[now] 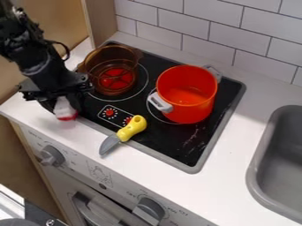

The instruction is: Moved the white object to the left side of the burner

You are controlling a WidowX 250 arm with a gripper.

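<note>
white object (62,106) held beside the cooktop

its red end points down at the white counter (154,180), by the cooktop's (187,149) left end; whether it touches is unclear. the gripper's (61,102) jaws are parted about the object's width, closed around it. an amber see-through pot (101,73) sits on the left burner, a red pot (191,103) on the right. a yellow-handled toy knife (133,127) lies across the front edge.

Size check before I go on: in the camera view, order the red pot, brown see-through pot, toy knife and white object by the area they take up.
1. Red pot
2. Brown see-through pot
3. Toy knife
4. White object, counting only the part that shows
</note>
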